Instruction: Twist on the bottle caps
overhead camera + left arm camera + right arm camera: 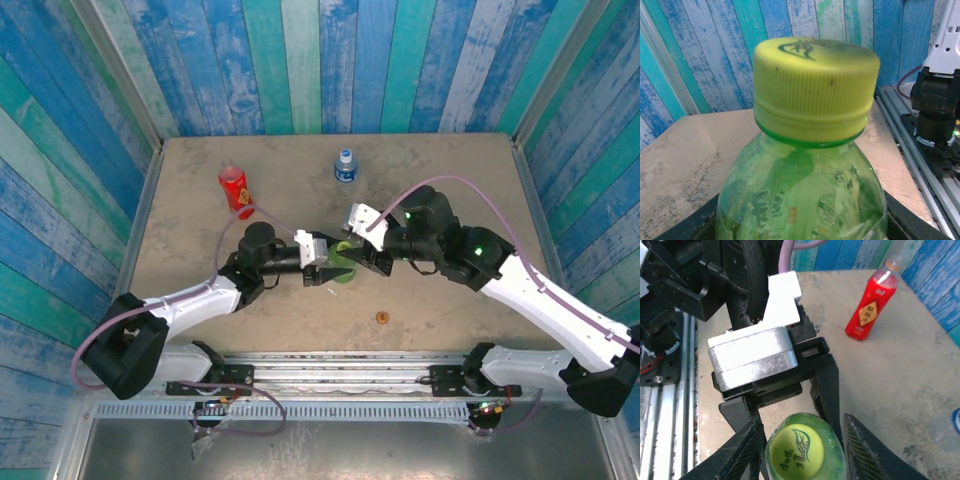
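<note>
The translucent green bottle [343,268] is held upright above mid-table with its light green cap [815,90] sitting on the neck. My left gripper [333,268] is shut on the bottle's body, its black fingers [826,390] pressed against both sides. My right gripper [802,450] hangs over the cap [795,452], jaws open, with a gap between each ribbed finger and the cap. The red bottle [237,190] stands at the back left. The clear bottle [345,166], blue cap on top, stands at the back centre. An orange cap [382,318] lies loose on the table near the front.
Blue and green plank walls [300,60] close in the table on three sides. A metal rail [340,362] runs along the near edge between the arm bases. The red bottle [871,305] stands a good way from both grippers.
</note>
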`<action>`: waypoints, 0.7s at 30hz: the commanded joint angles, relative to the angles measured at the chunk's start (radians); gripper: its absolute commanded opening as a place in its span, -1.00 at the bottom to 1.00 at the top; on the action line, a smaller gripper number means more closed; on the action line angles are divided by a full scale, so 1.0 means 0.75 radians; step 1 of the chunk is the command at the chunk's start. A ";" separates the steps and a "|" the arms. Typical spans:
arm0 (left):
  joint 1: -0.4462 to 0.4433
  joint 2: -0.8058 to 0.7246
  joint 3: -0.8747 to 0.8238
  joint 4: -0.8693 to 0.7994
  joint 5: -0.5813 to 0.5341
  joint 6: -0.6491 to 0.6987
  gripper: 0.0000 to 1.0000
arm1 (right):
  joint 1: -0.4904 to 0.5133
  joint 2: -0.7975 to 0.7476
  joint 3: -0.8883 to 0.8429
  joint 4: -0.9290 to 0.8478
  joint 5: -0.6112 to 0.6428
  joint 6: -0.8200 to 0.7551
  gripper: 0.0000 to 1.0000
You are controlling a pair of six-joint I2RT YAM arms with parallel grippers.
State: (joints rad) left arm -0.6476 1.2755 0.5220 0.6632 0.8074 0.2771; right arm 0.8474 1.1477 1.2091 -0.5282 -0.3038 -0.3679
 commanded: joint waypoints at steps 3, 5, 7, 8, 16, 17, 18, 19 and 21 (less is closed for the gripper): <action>0.005 -0.049 0.034 -0.007 0.045 0.013 0.06 | -0.011 0.024 0.008 -0.059 -0.041 -0.057 -0.10; 0.005 -0.044 0.036 -0.016 0.043 0.015 0.06 | -0.016 0.032 0.009 -0.062 -0.042 -0.061 -0.15; 0.005 -0.040 0.038 -0.019 0.043 0.015 0.06 | -0.021 0.041 0.010 -0.066 -0.044 -0.062 -0.22; 0.005 -0.038 0.040 -0.017 0.042 0.013 0.06 | -0.021 0.046 0.012 -0.070 -0.048 -0.064 -0.27; 0.005 -0.053 0.029 0.023 0.007 -0.011 0.06 | -0.029 0.061 0.021 -0.097 -0.050 -0.056 -0.49; 0.006 -0.056 0.024 0.036 -0.005 -0.016 0.06 | -0.028 0.063 0.020 -0.097 -0.049 -0.050 -0.51; 0.005 -0.058 0.020 0.051 -0.024 -0.029 0.06 | -0.028 0.063 0.020 -0.098 -0.045 -0.045 -0.52; 0.005 -0.061 0.018 0.070 -0.049 -0.051 0.06 | -0.028 0.063 0.022 -0.093 -0.034 -0.037 -0.54; 0.005 -0.063 0.007 0.112 -0.088 -0.083 0.06 | -0.028 0.063 0.019 -0.078 0.012 -0.002 -0.58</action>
State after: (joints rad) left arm -0.6453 1.2755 0.5259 0.6525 0.7940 0.2661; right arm 0.8299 1.1828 1.2110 -0.5552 -0.3332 -0.4007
